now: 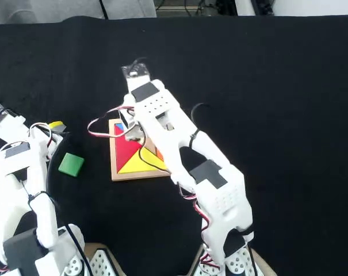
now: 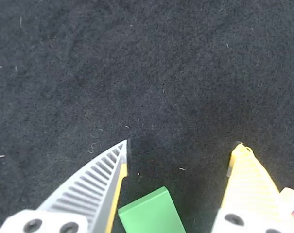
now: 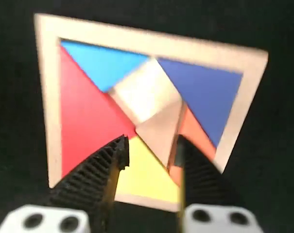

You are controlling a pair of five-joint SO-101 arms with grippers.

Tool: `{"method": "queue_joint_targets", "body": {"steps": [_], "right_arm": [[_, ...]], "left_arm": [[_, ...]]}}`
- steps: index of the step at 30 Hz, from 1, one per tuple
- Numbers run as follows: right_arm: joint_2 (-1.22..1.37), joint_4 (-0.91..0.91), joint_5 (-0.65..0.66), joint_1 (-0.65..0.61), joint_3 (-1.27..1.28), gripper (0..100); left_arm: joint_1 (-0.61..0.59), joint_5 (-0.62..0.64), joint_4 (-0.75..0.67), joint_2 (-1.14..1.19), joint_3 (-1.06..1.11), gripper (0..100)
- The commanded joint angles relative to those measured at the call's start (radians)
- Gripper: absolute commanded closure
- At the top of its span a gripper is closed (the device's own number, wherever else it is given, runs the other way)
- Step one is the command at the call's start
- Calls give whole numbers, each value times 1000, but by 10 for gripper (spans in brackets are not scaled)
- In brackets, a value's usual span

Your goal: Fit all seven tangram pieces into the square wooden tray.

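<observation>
Left end effector point(image 2: 183, 150): wide open, gripping nothing.
Right end effector point(image 3: 151, 143): part open, empty, over tray point(image 3: 151, 41).
Green piece point(image 1: 71, 164): on bench point(image 1: 277, 86), 9 o'clock of tray.

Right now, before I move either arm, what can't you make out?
High view: the right arm hides much of the tray.
Left wrist view: the green block is cut off by the frame edge.
Right wrist view: blurred; the right claw covers part of the yellow piece.
</observation>
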Motion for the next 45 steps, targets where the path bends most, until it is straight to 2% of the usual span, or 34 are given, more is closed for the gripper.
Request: {"method": "queue_joint_targets", "body": {"steps": [1, 10, 25, 30, 35, 40, 42, 45], "right_arm": [[-31, -78, 135, 6, -48, 982], [96, -91, 100, 46, -74, 982], [93, 31, 106, 57, -125, 986], [4, 107, 106, 104, -156, 986], [-189, 146, 106, 207, -79, 987], [-383, -31, 106, 259, 229, 987], [-455, -178, 107, 265, 404, 987], [-544, -493, 107, 318, 668, 987]], "left_arm": [[4, -6, -20, -26, -8, 672], [4, -6, -20, -26, -8, 672], [5, -6, -20, -26, -8, 672], [5, -6, -20, -26, -8, 672], [2, -9, -21, -26, -28, 672], [-7, -72, -18, -25, -42, 672], [-4, -74, -18, -25, -42, 674], [-33, -77, -18, -26, -56, 735]]}}
